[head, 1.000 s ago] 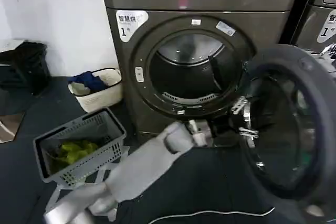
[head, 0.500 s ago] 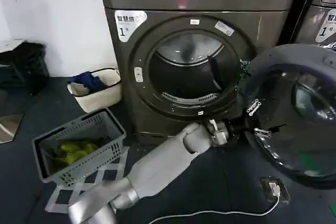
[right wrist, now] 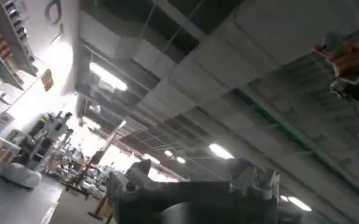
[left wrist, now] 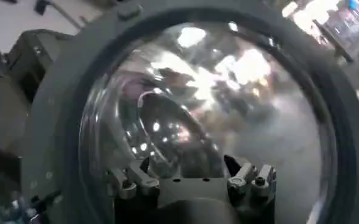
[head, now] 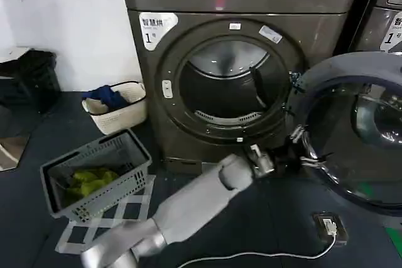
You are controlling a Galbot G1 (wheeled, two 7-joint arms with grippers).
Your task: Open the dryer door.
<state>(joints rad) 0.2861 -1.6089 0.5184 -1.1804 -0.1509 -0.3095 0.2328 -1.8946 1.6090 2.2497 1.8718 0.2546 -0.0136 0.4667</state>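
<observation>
With its fingers spread, the left gripper sits against the inner rim of the dryer door, which stands swung wide at the right edge of the dryer, so the unheld door could drift back shut.

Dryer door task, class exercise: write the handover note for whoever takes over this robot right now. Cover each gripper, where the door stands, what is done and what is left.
Left gripper: stretched out to the inner face of the dryer door, fingers open, at the door's edge nearest the drum opening.
Right gripper: away from the work, pointing up at a ceiling, fingers open.
Door: swung wide to the right of the machine, inner face and glass bowl toward the camera; the drum is fully exposed.
Done: the door is open.
Left: probably only to draw the left arm back clear of the door.
</observation>
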